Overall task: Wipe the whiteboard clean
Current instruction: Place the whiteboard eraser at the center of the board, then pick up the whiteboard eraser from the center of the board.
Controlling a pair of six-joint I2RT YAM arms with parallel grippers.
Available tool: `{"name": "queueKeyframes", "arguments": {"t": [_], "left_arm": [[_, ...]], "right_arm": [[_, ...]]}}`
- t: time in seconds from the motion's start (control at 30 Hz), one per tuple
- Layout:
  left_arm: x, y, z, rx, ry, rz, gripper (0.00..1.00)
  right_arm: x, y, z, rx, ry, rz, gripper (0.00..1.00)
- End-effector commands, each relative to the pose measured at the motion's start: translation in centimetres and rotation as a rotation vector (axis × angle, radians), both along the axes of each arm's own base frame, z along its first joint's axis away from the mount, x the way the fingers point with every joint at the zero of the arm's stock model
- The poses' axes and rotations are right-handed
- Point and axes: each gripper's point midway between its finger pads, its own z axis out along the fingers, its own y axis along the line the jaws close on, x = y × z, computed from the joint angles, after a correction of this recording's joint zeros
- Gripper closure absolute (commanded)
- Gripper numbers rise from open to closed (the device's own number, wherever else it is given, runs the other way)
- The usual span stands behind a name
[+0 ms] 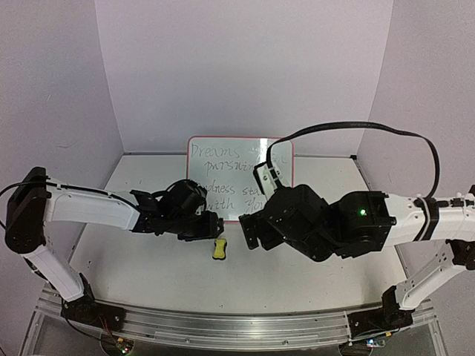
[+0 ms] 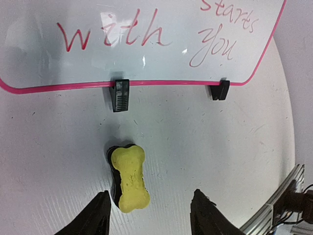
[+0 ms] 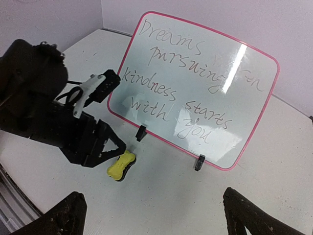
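Observation:
The whiteboard (image 1: 223, 172) stands tilted on small black feet (image 2: 120, 95) at the back middle of the table, with a pink frame and handwritten lines across it; it also shows in the left wrist view (image 2: 146, 44) and the right wrist view (image 3: 195, 93). A small yellow-and-black bone-shaped eraser (image 1: 220, 249) lies flat on the table in front of the board. My left gripper (image 1: 213, 227) is open and empty, low over the table, with the eraser (image 2: 129, 178) just ahead of its fingers and nearer the left one. My right gripper (image 3: 154, 215) is open and empty, raised, facing the board and eraser (image 3: 121, 165).
Purple walls close in the table at the back and both sides. An aluminium rail (image 1: 223, 326) runs along the near edge. A black cable (image 1: 356, 127) loops above my right arm, which hides the board's lower right corner in the top view.

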Motion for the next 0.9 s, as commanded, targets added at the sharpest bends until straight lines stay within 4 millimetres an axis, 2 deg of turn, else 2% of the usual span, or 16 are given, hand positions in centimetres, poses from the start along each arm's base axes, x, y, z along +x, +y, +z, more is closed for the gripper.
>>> {"name": "queueKeyframes", "arguments": {"t": [0.0, 0.07, 0.2, 0.33, 0.43, 0.57, 0.63, 0.73, 0.87], "left_arm": [[-0.9, 1.0, -2.1, 0.045, 0.023, 0.007, 0.58], [-1.2, 0.7, -3.5, 0.082, 0.033, -0.009, 0.67], [-1.0, 0.5, -6.2, 0.166, 0.041, -0.022, 0.76], [-0.8, -0.3, -7.4, 0.195, 0.043, -0.034, 0.83], [-1.4, -3.1, -6.8, 0.172, 0.028, -0.097, 0.84], [-2.9, -7.3, -5.1, 0.122, -0.004, -0.199, 0.83], [-3.6, -8.4, -4.7, 0.094, 0.008, -0.226, 0.83], [-4.2, -7.8, -3.7, 0.069, 0.010, -0.217, 0.78], [-4.2, -4.7, -0.7, 0.038, -0.047, -0.140, 0.48]], "right_arm": [[0.5, -2.4, 4.4, 0.098, -0.016, -0.071, 0.02], [0.5, -2.5, 4.3, 0.089, -0.018, -0.075, 0.02], [0.6, -1.9, 3.9, 0.042, -0.011, -0.073, 0.02], [0.6, -1.1, 3.1, 0.010, 0.008, -0.055, 0.02], [1.0, -0.6, 2.3, -0.017, 0.037, -0.040, 0.02], [2.7, -0.9, 0.6, -0.040, 0.107, -0.050, 0.02], [3.6, -1.1, -0.6, -0.042, 0.165, -0.052, 0.02], [5.4, -2.0, -2.1, -0.046, 0.235, -0.068, 0.02], [6.7, -2.2, -3.7, -0.085, 0.321, -0.062, 0.02]]}}
